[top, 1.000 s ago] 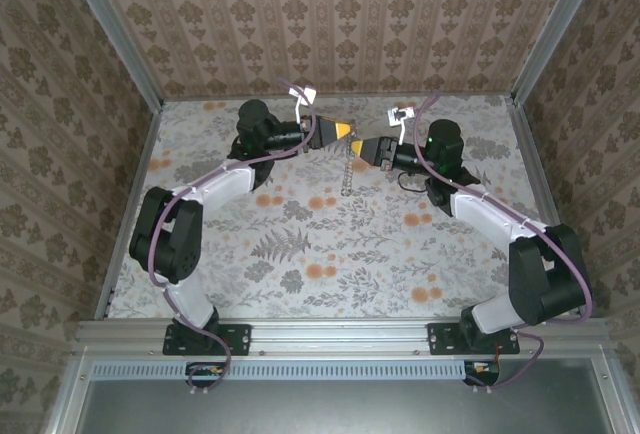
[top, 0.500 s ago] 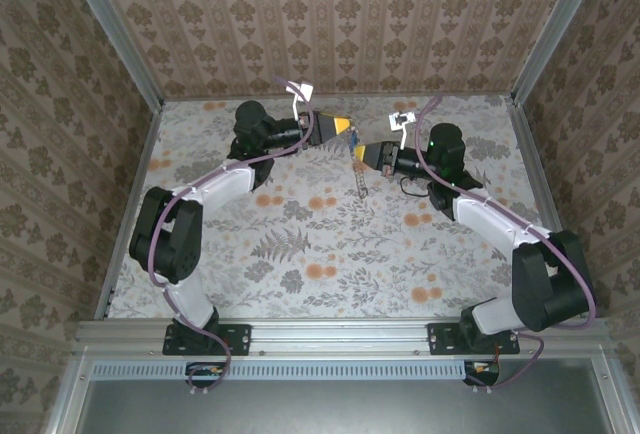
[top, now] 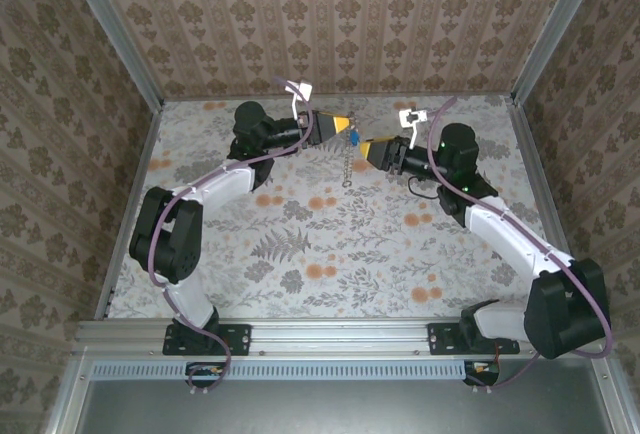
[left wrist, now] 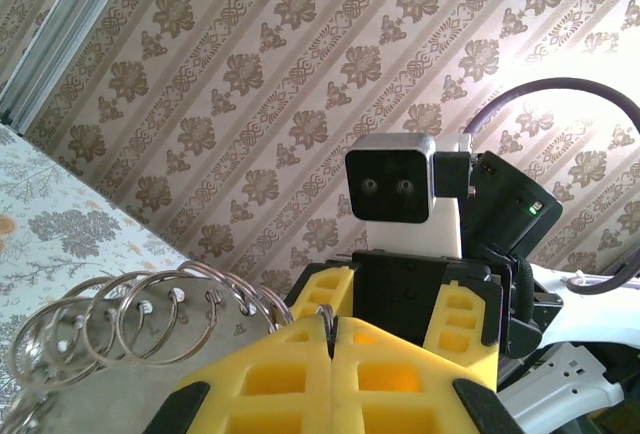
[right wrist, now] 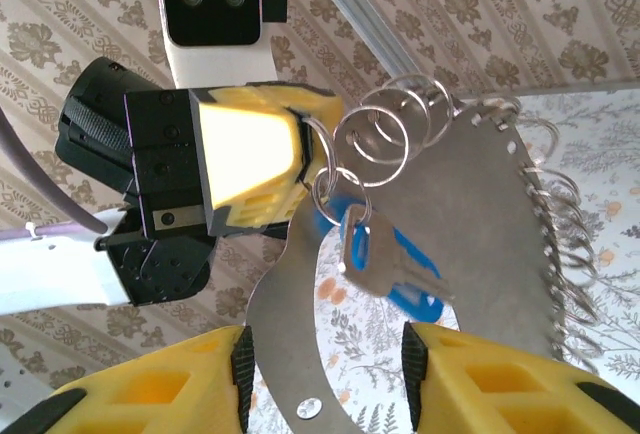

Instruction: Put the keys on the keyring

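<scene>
The keyring (right wrist: 470,224) is a flat silvery metal loop edged with several small split rings (left wrist: 150,309). It hangs in the air between the two arms, a thin chain-like strip (top: 348,164) in the top view. My left gripper (left wrist: 332,329) (top: 336,126) is shut on one ring wire, its yellow fingers (right wrist: 250,159) pressed together. The keys (right wrist: 385,264), a silver blade over a blue head, dangle from a small ring right beside those fingers, a blue speck (top: 354,138) from above. My right gripper (right wrist: 325,354) (top: 368,151) faces them, open, its jaws just short of the loop.
The floral table top (top: 330,244) lies below the hanging loop. Patterned walls (top: 330,24) close in the back and sides, with metal frame posts (top: 110,29) at the corners. The two wrists almost touch at mid-back of the table.
My right gripper has opened wider and backed slightly to the right. The keys now hang by the left gripper's fingers. The left gripper has kept its grip.
</scene>
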